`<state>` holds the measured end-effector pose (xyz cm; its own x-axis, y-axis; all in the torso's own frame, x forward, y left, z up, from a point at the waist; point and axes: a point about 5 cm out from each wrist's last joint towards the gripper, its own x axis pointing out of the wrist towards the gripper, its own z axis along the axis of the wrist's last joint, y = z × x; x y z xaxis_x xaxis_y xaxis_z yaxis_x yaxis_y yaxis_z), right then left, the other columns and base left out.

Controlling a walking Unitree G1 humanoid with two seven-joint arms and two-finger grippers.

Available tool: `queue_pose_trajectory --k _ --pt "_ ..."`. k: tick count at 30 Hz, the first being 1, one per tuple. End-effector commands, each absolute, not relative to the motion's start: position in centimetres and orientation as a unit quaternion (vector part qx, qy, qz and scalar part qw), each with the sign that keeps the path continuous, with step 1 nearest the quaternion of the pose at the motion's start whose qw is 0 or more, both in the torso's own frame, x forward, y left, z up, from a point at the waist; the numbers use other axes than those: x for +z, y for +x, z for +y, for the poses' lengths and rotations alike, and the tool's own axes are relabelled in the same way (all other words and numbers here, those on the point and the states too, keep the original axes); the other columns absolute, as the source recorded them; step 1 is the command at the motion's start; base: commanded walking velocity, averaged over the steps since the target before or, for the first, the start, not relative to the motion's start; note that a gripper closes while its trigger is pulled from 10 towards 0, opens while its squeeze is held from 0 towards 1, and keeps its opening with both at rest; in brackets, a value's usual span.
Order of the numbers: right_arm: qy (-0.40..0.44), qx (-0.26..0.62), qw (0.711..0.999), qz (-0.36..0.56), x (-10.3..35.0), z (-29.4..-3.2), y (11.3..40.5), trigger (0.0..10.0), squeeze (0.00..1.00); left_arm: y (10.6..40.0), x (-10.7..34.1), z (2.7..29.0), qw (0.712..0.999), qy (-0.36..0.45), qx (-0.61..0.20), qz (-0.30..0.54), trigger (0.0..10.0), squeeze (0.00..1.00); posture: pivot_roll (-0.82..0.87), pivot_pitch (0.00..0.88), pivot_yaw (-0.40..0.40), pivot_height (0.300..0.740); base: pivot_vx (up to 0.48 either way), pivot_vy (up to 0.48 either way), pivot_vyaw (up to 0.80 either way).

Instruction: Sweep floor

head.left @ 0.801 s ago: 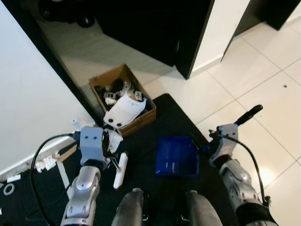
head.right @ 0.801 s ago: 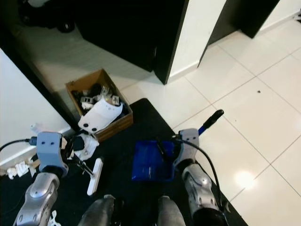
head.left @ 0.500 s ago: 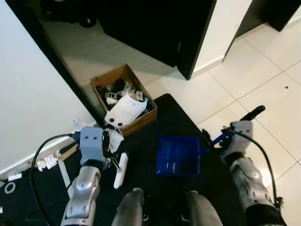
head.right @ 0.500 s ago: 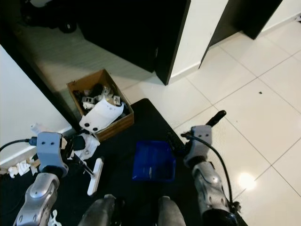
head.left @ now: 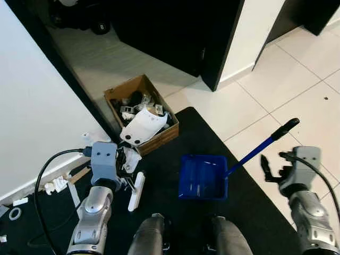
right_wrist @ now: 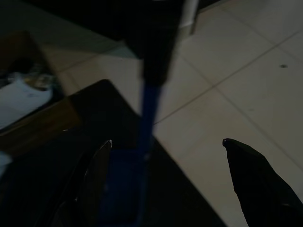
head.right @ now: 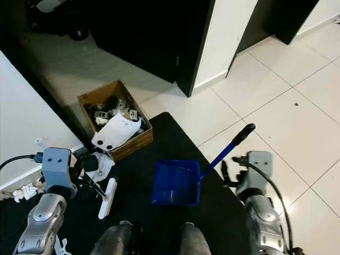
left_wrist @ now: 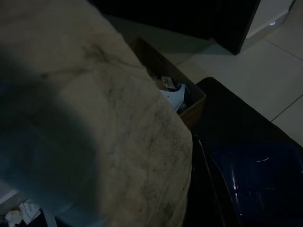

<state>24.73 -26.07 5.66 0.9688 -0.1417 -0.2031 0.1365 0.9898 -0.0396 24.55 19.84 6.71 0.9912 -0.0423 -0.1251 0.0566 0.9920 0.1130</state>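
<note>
The blue dustpan (head.left: 202,177) is set on the black mat (head.left: 249,207), its handle (head.left: 261,149) slanting up toward 2 o'clock, and it is held by nothing. The right gripper (head.left: 272,170) is seen just at 4 o'clock of the handle, its fingers (right_wrist: 253,179) spread wide, and is the nearer arm. A white brush (head.left: 136,191) is held by the left gripper (head.left: 126,172) at 9 o'clock of the pan; whether those fingers are closed cannot be told. A cardboard box (head.left: 141,113) crowds 11 o'clock, while open tiled floor (head.left: 297,101) lies toward 2 o'clock

You had no text to read here: no label, brand, number or sign was legible on the cardboard box (head.left: 142,113), on the parts inside it, or on the blue dustpan (head.left: 202,177) beside the box.
</note>
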Motion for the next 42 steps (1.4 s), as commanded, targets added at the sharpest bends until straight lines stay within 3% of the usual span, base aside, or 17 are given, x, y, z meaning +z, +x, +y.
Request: queue_pose_trajectory --k 1,2,10,16,38,39,40,42 --pt "-0.01 -0.084 0.989 0.12 5.2 -26.7 24.2 10.0 0.33 24.5 6.5 20.0 0.995 0.07 -0.028 0.064 10.0 0.0 0.03 0.176 0.035 0.74 0.0 0.0 0.0" --pt "-0.007 -0.08 0.99 0.114 5.6 -26.9 24.7 10.0 0.0 24.6 6.5 19.9 0.995 0.07 -0.03 0.064 10.0 0.0 0.03 0.177 0.037 0.74 0.0 0.0 0.0" --pt "-0.019 0.0 0.993 0.119 6.7 -26.0 28.5 10.0 0.0 24.5 6.7 20.0 0.995 0.074 -0.029 0.061 10.0 0.0 0.08 0.188 0.039 0.74 0.0 0.0 0.0" --pt "-0.039 -0.006 0.991 0.129 7.4 -26.9 30.2 10.0 0.0 23.7 6.8 20.9 0.995 0.079 -0.013 0.062 10.0 0.0 0.1 0.195 0.036 0.74 0.0 0.0 0.0" --pt "-0.079 0.039 0.986 0.139 9.0 -26.3 33.7 10.0 0.0 22.1 6.9 21.4 0.993 0.087 -0.005 0.073 10.0 0.0 0.15 0.254 0.041 0.74 0.0 0.0 0.0" --pt "-0.078 0.039 0.986 0.143 8.9 -26.3 33.7 8.2 0.0 22.1 6.9 21.4 0.993 0.087 -0.005 0.074 10.0 0.0 0.15 0.254 0.04 0.74 0.0 0.0 0.0" --pt "-0.078 0.039 0.986 0.143 8.9 -26.3 33.7 8.2 0.0 22.1 6.9 21.4 0.993 0.087 -0.005 0.074 10.0 0.0 0.15 0.254 0.04 0.74 0.0 0.0 0.0" --pt "-0.082 0.044 0.984 0.151 8.9 -26.2 33.9 0.9 0.0 22.1 6.9 21.4 0.993 0.087 -0.003 0.074 10.0 0.0 0.15 0.251 0.036 0.74 0.0 0.0 0.0"
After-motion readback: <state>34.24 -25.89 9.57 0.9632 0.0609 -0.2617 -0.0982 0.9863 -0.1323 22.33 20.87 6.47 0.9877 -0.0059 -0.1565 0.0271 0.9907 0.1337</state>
